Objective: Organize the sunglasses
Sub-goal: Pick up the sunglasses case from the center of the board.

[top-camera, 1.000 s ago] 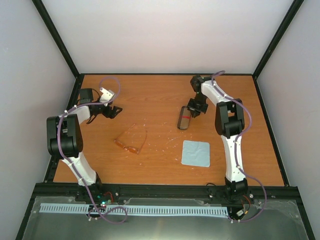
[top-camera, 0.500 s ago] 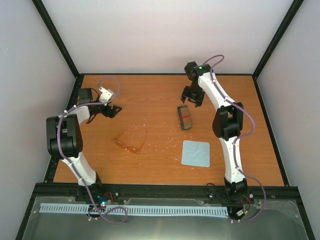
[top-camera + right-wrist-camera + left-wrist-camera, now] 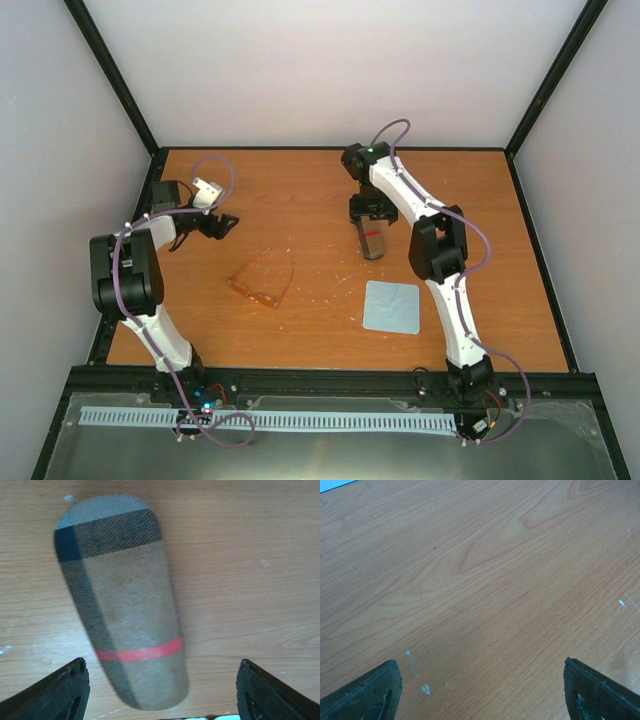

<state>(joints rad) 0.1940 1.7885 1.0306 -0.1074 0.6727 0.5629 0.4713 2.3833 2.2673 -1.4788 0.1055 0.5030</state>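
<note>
Orange-brown sunglasses (image 3: pixel 263 283) lie centre-left on table (image 3: pixel 300 190), lenses barely discernible; left gripper (image 3: pixel 222 224) wide open, empty; right gripper (image 3: pixel 367 212) wide open, holding nothing, above striped case (image 3: pixel 372 243), covering its far end.

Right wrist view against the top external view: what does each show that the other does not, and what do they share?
Only the right wrist: woven checks and dark bands on the case. Only the top: the sunglasses, the blue cloth, the left arm. Shared: the case on the wooden table, its red stripe, the right jaws open over it.
</note>
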